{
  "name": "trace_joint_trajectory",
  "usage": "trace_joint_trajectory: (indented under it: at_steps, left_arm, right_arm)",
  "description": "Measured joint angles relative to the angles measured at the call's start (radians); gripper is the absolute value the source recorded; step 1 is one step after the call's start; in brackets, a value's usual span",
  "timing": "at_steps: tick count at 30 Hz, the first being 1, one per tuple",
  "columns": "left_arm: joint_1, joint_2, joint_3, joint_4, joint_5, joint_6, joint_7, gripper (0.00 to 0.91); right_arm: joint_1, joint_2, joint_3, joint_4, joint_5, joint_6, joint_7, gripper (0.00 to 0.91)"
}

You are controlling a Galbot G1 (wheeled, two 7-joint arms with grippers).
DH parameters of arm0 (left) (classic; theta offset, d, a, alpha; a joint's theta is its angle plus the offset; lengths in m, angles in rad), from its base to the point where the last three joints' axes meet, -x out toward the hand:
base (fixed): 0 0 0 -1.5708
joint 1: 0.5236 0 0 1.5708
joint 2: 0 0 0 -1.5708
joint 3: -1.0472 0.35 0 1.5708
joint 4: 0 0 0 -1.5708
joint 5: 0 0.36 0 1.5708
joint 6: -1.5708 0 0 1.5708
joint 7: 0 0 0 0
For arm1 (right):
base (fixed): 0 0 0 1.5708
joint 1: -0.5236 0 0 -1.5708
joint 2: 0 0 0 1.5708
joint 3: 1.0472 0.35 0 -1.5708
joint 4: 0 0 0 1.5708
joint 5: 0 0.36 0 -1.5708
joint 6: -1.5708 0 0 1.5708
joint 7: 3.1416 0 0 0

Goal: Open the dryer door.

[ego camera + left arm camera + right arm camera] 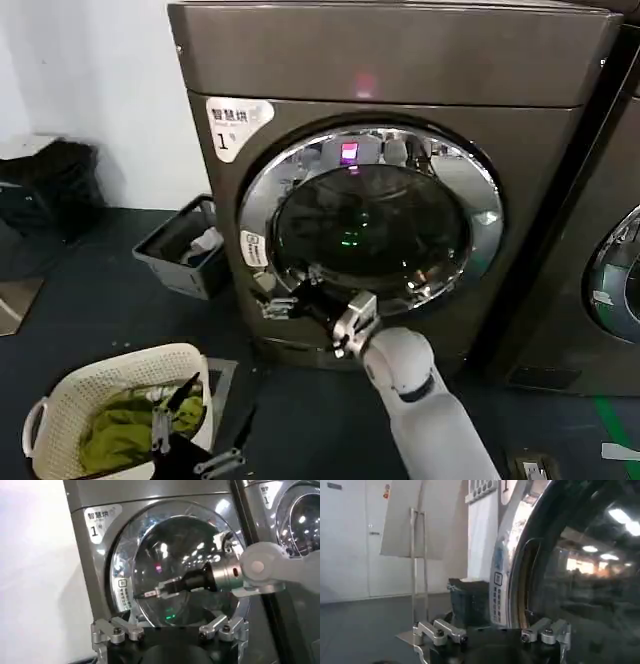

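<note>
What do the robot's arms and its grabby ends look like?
The right arm is smooth, rounded and white, with a ball-shaped joint, then a silver metal ring and a black wrist. Its right tool has thin silver and black fingers. The left tool has dark fingers held on silver metal brackets with small bolts.

- right gripper [283, 297] tips blur into dryer door [372, 235] rim, contact unclear
- neighbouring machine [612, 270] cut off by head view edge
- left gripper [190, 430] partly cut off at bottom, jaw gap unreadable
- sticker [254, 248] text too small to read
</note>
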Motion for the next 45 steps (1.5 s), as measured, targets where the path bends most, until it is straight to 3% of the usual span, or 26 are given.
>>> trace_joint_trajectory:
  at_steps: [45]
  left_arm:
    - [0.004, -0.006, -0.001, -0.007, 0.001, -0.004, 0.000, 0.907]
  right_arm:
    - [0.080, 0.050, -0.046, -0.091, -0.013, -0.001, -0.043, 0.907]
